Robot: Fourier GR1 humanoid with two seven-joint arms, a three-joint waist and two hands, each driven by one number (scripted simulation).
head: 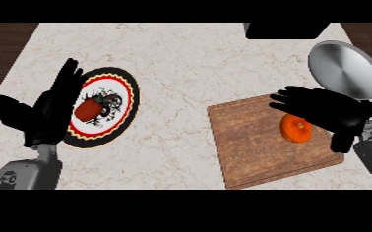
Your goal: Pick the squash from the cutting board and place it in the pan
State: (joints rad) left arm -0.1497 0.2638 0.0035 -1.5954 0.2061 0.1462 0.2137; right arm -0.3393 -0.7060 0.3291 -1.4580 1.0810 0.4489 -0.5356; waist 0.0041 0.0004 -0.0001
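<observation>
An orange round squash (295,129) lies on the right part of the wooden cutting board (251,142). My right hand (327,110) hovers just above and to the right of it, fingers spread toward the left and the thumb hanging down at the board's right edge; it holds nothing. The silver pan (340,69) sits at the right edge of the counter, beyond the board. My left hand (49,109) rests open at the left, fingers up, beside a plate.
A patterned plate (116,86) with a black and red rim holds a red vegetable (88,109) at the left. A black object (287,30) stands at the counter's far edge, next to the pan. Dark wood floor (15,39) borders the marble counter.
</observation>
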